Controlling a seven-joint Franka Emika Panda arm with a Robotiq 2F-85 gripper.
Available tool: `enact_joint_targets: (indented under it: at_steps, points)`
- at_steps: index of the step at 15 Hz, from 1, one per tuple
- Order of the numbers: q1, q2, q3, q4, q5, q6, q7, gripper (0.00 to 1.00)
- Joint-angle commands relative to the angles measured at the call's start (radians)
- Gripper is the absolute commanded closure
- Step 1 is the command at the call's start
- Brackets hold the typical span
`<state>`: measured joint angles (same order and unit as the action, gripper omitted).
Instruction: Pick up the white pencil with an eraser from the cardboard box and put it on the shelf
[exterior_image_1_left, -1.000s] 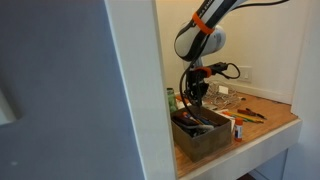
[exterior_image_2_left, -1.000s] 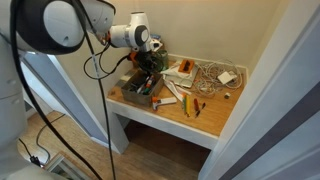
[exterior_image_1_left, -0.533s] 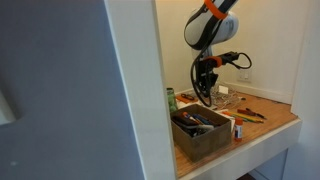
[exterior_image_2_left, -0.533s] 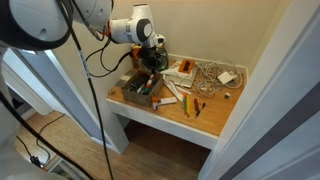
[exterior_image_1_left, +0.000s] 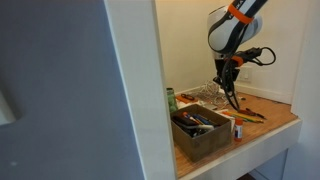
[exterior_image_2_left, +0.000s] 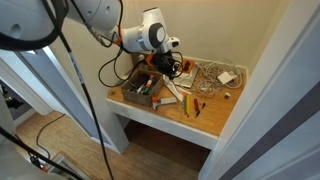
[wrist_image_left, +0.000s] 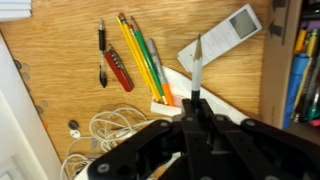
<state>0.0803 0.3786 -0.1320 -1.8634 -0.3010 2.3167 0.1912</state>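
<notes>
My gripper (wrist_image_left: 194, 112) is shut on the white pencil (wrist_image_left: 196, 70), whose thin shaft sticks out past the fingertips. In both exterior views the gripper (exterior_image_1_left: 230, 84) (exterior_image_2_left: 170, 68) hangs above the shelf (exterior_image_1_left: 272, 120) (exterior_image_2_left: 214, 118), beside the cardboard box (exterior_image_1_left: 200, 133) (exterior_image_2_left: 138, 90), with the pencil (exterior_image_1_left: 235, 99) pointing down. The box holds several pens and shows at the right edge of the wrist view (wrist_image_left: 292, 60). Below the gripper lies cluttered wooden shelf board (wrist_image_left: 70, 40).
Several coloured pencils (wrist_image_left: 145, 58), a red pocket knife (wrist_image_left: 114, 66), a white flat device (wrist_image_left: 226, 34), white paper and a tangle of white cables (wrist_image_left: 98, 132) lie on the shelf. White walls close it in on both sides (exterior_image_1_left: 135, 90).
The gripper rose a little higher from above the cardboard box with the pencil and moved sideways away from the box, over the middle of the shelf.
</notes>
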Motion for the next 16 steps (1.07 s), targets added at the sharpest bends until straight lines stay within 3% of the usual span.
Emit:
enact_joint_targets:
  at_steps: [1,6,9,10,15,16]
  points:
    - [0.008,0.006,-0.048,-0.028,-0.117,0.047,0.117,0.98]
    - [0.033,0.085,-0.109,0.000,-0.321,0.059,0.252,0.98]
    - [0.025,0.137,-0.112,0.008,-0.391,0.077,0.283,0.98]
    - [0.007,0.096,-0.088,-0.013,-0.344,0.050,0.246,0.91]
    - [0.009,0.134,-0.094,-0.001,-0.364,0.067,0.259,0.91]
    - [0.009,0.134,-0.094,0.001,-0.364,0.067,0.259,0.98]
